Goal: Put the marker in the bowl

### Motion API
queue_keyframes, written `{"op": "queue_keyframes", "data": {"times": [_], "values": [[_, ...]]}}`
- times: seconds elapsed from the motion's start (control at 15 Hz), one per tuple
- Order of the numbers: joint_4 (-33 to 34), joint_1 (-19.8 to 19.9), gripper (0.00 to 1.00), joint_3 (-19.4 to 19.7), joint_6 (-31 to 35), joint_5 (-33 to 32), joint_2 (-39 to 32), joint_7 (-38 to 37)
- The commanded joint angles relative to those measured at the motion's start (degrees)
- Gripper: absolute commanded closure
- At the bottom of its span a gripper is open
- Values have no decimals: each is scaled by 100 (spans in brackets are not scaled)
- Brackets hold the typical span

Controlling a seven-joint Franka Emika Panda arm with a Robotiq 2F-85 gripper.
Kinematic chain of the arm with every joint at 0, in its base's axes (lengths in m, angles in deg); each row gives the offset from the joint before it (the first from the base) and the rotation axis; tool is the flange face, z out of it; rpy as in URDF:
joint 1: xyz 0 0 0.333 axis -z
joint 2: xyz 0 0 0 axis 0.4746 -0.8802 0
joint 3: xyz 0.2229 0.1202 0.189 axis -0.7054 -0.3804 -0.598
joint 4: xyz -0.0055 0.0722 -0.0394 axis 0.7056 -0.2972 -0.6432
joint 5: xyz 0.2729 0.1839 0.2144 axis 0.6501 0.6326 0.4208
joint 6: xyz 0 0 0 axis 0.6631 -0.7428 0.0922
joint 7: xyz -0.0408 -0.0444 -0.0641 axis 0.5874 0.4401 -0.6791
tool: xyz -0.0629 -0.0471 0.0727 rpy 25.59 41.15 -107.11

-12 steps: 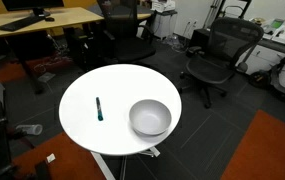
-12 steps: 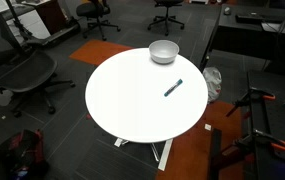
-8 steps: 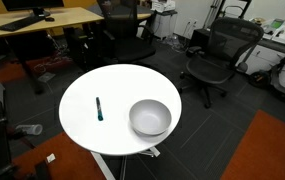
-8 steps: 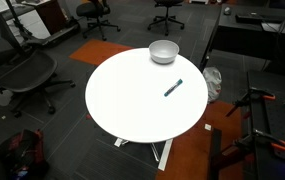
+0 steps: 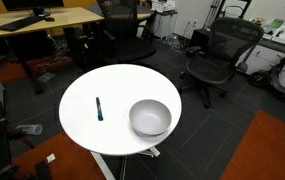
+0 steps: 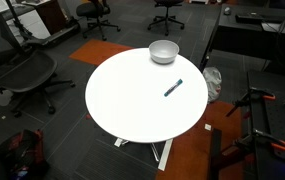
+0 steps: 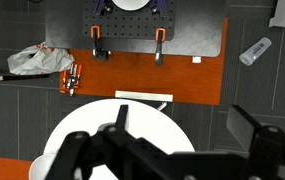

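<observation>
Round white desk (image 5: 107, 85) sitting in the middle of an office floor. In an exterior view the marker (image 5: 99, 109) lies flat on the left part of the top. The bowl (image 5: 150, 118) sits to its right, close to the desk's near edge and well apart from the marker. Further right, off the desk, there's a black office chair (image 5: 217, 50).

From the opposite side it reads a bit differently. There's the same black chair (image 6: 22, 75) on the left, then the desk (image 6: 132, 100). The bowl (image 6: 163, 51) is up at the far rim, and the marker (image 6: 173, 88) lies at a slant right of centre, nearer the camera than the bowl. The two aren't touching.

The wrist view looks straight down. A crumpled plastic bag (image 7: 37, 62) is on the floor at the left, next to an orange mat (image 7: 132, 78). The white desk (image 7: 82, 125) is below, partly covered by the blurry dark fingers (image 7: 120, 120). They're spread wide apart and gripping nothing. A plastic bottle (image 7: 254, 50) lies on the floor at the upper right. I can't make out the marker in this view.
</observation>
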Motion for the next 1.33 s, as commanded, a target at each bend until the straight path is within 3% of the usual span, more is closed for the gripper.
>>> {"op": "queue_keyframes", "data": {"times": [0.0,0.27,0.87,1.27], "values": [[-36,-103,0,90,235,-334,-81,497],[-203,-138,0,331,699,-729,-171,1282],[-1024,-165,0,1125,2794,-1238,-762,3448],[-1348,-95,0,1312,3521,-1373,-1449,4315]]}}
